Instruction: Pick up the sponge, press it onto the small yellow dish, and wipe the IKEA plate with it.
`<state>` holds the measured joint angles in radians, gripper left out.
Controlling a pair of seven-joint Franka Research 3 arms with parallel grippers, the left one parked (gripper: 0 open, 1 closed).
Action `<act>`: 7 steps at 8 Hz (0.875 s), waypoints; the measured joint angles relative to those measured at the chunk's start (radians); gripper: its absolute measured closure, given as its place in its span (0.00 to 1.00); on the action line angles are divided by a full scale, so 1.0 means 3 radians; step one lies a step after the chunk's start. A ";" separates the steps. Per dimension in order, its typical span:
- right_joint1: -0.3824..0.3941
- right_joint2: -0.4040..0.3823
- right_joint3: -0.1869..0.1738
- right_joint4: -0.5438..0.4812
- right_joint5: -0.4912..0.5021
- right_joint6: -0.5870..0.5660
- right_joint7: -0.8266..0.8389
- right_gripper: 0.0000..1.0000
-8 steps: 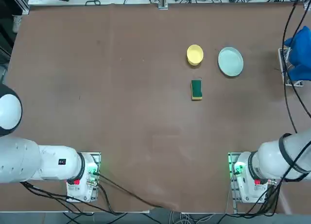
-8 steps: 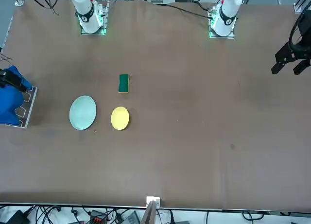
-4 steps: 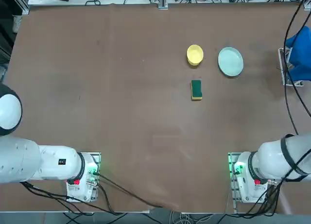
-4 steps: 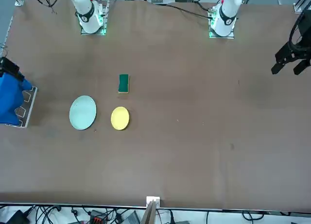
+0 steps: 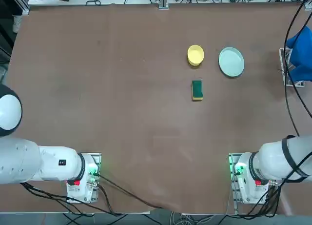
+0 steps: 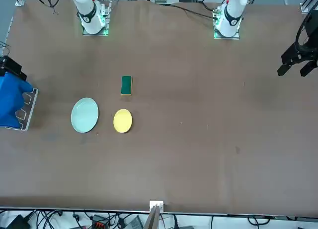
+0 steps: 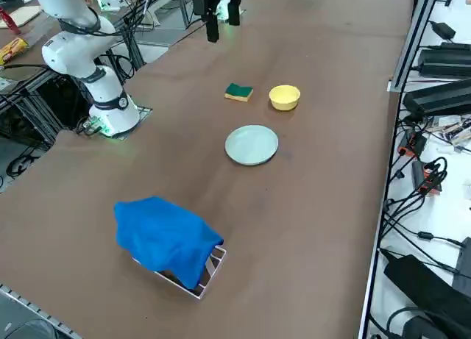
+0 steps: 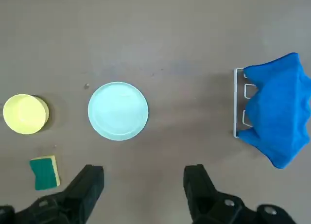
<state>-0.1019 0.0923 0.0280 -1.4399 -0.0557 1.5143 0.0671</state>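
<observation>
You'll find the small yellow dish [image 5: 195,54] and the IKEA plate [image 5: 231,62] both empty; the sponge [image 5: 197,90] lies near the dish. The right gripper [image 8: 144,181], fingers spread, hangs high.

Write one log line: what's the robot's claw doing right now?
right claw: open, empty, high above table | sponge: untouched, near small yellow dish | IKEA plate: beside dish

A brown table [image 5: 122,112] carries the sponge [image 5: 197,90], small yellow dish [image 5: 195,55], IKEA plate [image 5: 231,62] and a blue-cloth-draped rack [image 7: 173,245].
</observation>
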 joint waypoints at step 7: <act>0.0022 0.0023 0.0003 -0.0026 0.0193 -0.0009 0.0151 0.00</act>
<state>-0.0954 0.0992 0.0289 -1.4477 0.0021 1.5118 0.1125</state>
